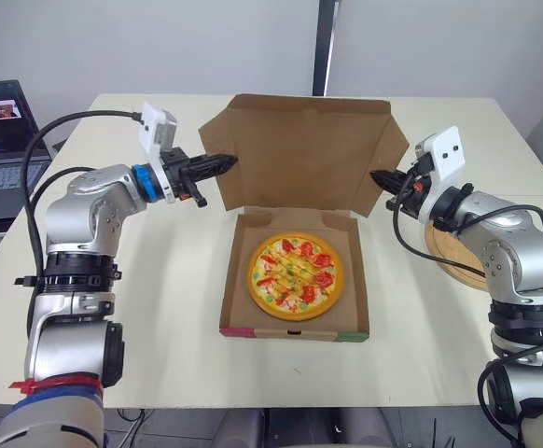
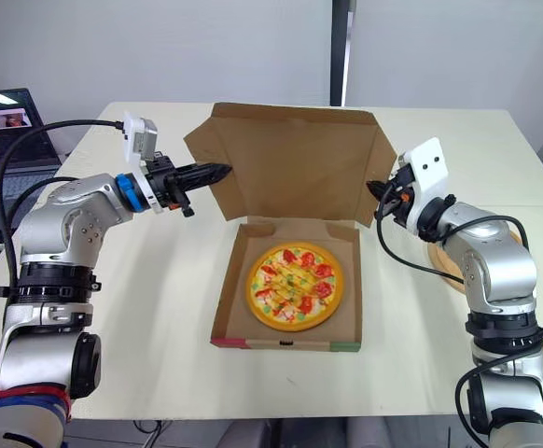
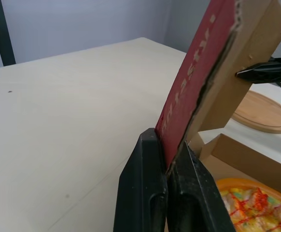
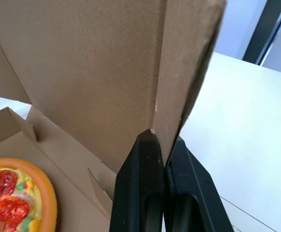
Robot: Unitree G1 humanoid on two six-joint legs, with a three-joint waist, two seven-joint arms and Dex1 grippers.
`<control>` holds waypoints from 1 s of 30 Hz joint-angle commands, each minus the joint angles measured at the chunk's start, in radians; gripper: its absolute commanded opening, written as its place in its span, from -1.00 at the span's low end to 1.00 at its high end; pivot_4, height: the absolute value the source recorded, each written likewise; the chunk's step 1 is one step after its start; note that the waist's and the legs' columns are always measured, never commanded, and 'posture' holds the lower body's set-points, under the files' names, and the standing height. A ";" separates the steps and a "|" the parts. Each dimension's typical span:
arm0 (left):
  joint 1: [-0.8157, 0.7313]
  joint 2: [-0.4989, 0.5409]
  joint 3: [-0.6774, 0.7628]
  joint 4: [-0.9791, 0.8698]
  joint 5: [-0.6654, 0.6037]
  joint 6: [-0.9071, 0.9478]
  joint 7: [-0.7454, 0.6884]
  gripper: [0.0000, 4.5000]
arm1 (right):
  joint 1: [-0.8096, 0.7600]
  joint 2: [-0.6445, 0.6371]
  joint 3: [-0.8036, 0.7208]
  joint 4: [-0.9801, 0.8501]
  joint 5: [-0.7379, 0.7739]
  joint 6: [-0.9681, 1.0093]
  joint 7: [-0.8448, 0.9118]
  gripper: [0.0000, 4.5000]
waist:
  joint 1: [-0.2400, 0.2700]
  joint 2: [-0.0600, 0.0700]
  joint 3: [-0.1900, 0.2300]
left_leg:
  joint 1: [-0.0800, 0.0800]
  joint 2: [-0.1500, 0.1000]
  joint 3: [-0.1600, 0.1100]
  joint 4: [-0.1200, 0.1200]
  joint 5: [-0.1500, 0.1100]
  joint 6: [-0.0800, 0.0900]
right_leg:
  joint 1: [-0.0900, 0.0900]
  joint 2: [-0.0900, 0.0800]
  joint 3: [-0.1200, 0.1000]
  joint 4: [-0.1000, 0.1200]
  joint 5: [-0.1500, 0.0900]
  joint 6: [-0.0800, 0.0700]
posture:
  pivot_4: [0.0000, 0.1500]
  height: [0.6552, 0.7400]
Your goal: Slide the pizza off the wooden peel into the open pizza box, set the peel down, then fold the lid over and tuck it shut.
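The pizza point(image 1: 295, 274) lies flat inside the cardboard box base point(image 1: 243, 313) at the table's middle. The box lid point(image 1: 299, 154) stands upright behind it, with side flaps spread out. My left gripper point(image 1: 225, 164) is shut on the lid's left flap edge point(image 3: 189, 111). My right gripper point(image 1: 379, 177) is shut on the lid's right flap edge point(image 4: 179, 96). The wooden peel point(image 1: 458, 257) lies on the table to the right, partly hidden behind my right arm.
A laptop point(image 1: 1, 140) sits off the table's far left. The cream table point(image 1: 169, 280) spreads around the box. A dark vertical post point(image 1: 326, 47) stands behind the table.
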 commanded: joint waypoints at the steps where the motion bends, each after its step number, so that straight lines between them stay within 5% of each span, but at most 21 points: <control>1: -0.063 -0.027 0.002 0.038 0.034 -0.052 0.023 -1.00 | -0.050 -0.003 -0.028 -0.038 -0.003 -0.010 -0.048 -0.98 | 0.000 0.000 0.000 | 0.000 0.000 0.000 0.000 0.000 0.000 | 0.000 0.000 0.000 0.000 0.000 0.000 | 1.00 1.00; 8: -0.113 -0.118 -0.016 0.061 0.085 -0.053 0.112 -1.00 | -0.082 0.007 -0.015 -0.061 -0.023 0.023 -0.134 -0.98 | -0.006 0.000 0.000 | -0.011 -0.001 0.002 0.004 0.000 0.000 | -0.015 -0.001 0.003 0.011 0.000 0.000 | 1.00 1.00; 30: 0.058 -0.294 0.088 -0.513 -0.072 0.437 0.495 -1.00 | 0.025 0.188 -0.030 -0.415 0.005 0.352 -0.370 -0.98 | -0.022 0.000 -0.001 | -0.015 -0.001 0.003 0.005 0.002 -0.002 | -0.021 -0.001 0.005 0.014 0.001 -0.001 | 1.00 1.00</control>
